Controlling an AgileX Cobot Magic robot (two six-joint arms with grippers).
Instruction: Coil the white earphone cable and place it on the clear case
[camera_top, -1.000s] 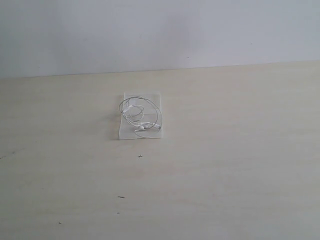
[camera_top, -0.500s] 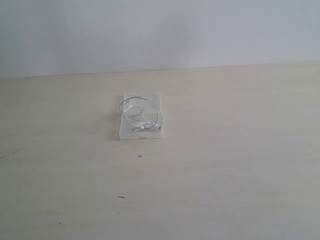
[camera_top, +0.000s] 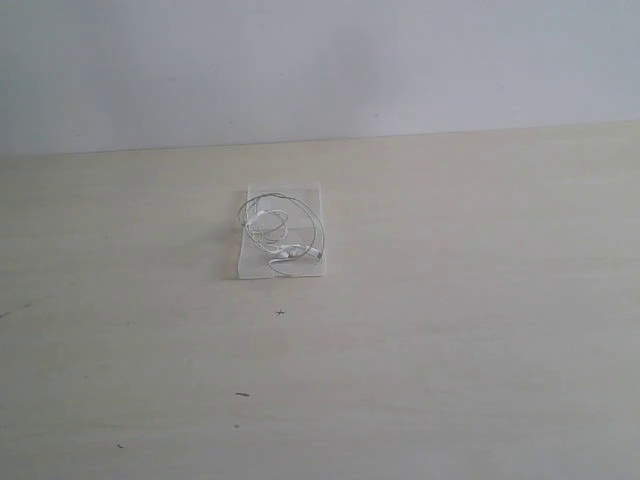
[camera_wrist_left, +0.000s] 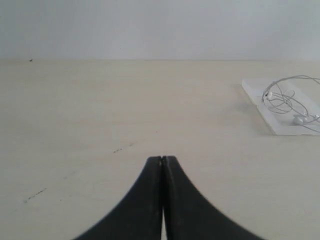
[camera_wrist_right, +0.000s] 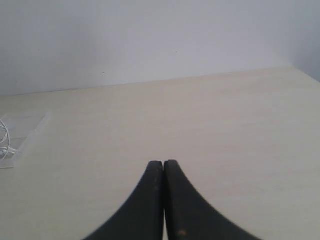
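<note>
The white earphone cable (camera_top: 281, 228) lies in loose coils on the clear case (camera_top: 305, 195), which sits flat on the pale table a little left of centre. From the left wrist, the cable (camera_wrist_left: 289, 102) and case (camera_wrist_left: 255, 89) appear off to one side, well away from my left gripper (camera_wrist_left: 163, 159), whose black jaws are pressed together on nothing. My right gripper (camera_wrist_right: 163, 163) is also shut and empty; its view catches one end of the case (camera_wrist_right: 30, 122) and a bit of cable (camera_wrist_right: 4, 147) at the frame edge. Neither gripper shows in the exterior view.
The light wooden table (camera_top: 460, 330) runs back to a plain pale wall (camera_top: 320, 60). A few small dark specks (camera_top: 242, 394) mark the tabletop in front of the case. The table's far right corner (camera_wrist_right: 295, 70) shows from the right wrist.
</note>
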